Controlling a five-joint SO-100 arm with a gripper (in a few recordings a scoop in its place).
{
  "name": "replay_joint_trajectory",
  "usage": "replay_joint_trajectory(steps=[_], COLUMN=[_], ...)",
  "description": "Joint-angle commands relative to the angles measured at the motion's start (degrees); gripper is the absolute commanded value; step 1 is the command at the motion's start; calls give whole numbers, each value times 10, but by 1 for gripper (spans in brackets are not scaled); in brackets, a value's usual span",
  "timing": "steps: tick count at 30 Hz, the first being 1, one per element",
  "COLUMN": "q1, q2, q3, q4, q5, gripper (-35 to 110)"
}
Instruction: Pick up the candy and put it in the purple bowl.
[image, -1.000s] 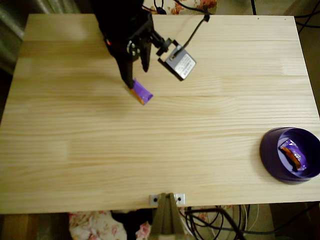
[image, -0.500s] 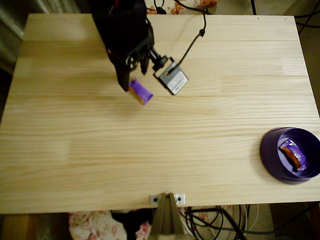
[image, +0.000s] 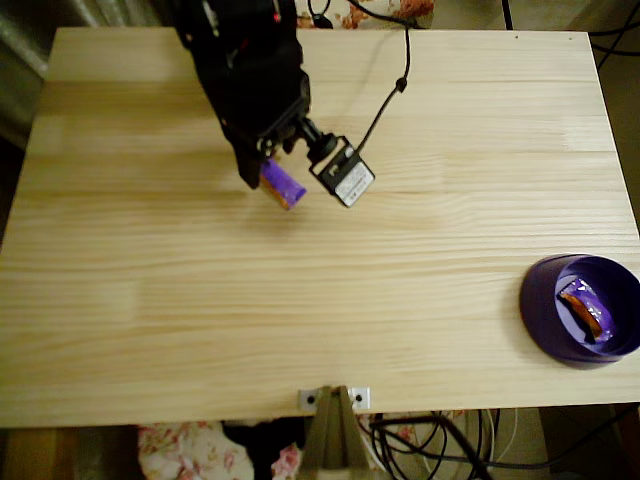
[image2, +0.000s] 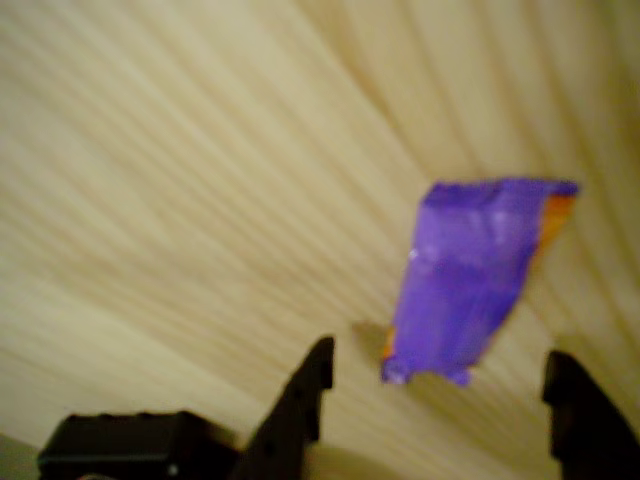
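- Candy (image: 283, 185): one small flat bar in a shiny purple wrapper with an orange end, lying on the far-left part of the counter (image: 330, 290) in the overhead view, tilted diagonally, just at the near edge of the black arm.
- Candy, wrist view (image2: 468, 282): showing blurred, its lower end sitting between the two dark finger tips but touching neither.
- End effector (image2: 438, 385): fingers standing wide, with counter showing on both sides of the wrapper; holding nothing. In the overhead view it is hanging over the candy (image: 268, 168); its height above the wood is hard to judge from the soft picture.
- Purple bowl (image: 540, 305): sitting at the near-right edge of the counter, well apart from the candy, upright.
- Second candy (image: 584, 310): a purple and orange-brown wrapper, lying inside the bowl.
- Handling, as a judgement: the bar is looking light and thin, with a slick foil wrapper that is likely sliding on the wood or slipping from a loose pinch; the body is probably fairly stiff, the crimped ends soft.
- Hold point, as a judgement: across the narrow width at mid-length, fingers closing on the two long edges, not on the crimped ends.
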Motion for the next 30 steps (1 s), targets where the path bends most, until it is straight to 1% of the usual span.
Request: replay_joint_trajectory(steps=[1, 7, 11, 18, 24, 28, 30], q1=[-7, -8, -9, 2, 15, 20, 23], q2=[-1, -19, -38, -76, -77, -77, -75], q3=[-47, -48, -51, -58, -58, -56, -54], q4=[-14, -33, -47, -66, -80, -82, -82], q5=[3, 6, 5, 5, -11, -16, -18], gripper=[45, 45, 36, 35, 25, 24, 17])
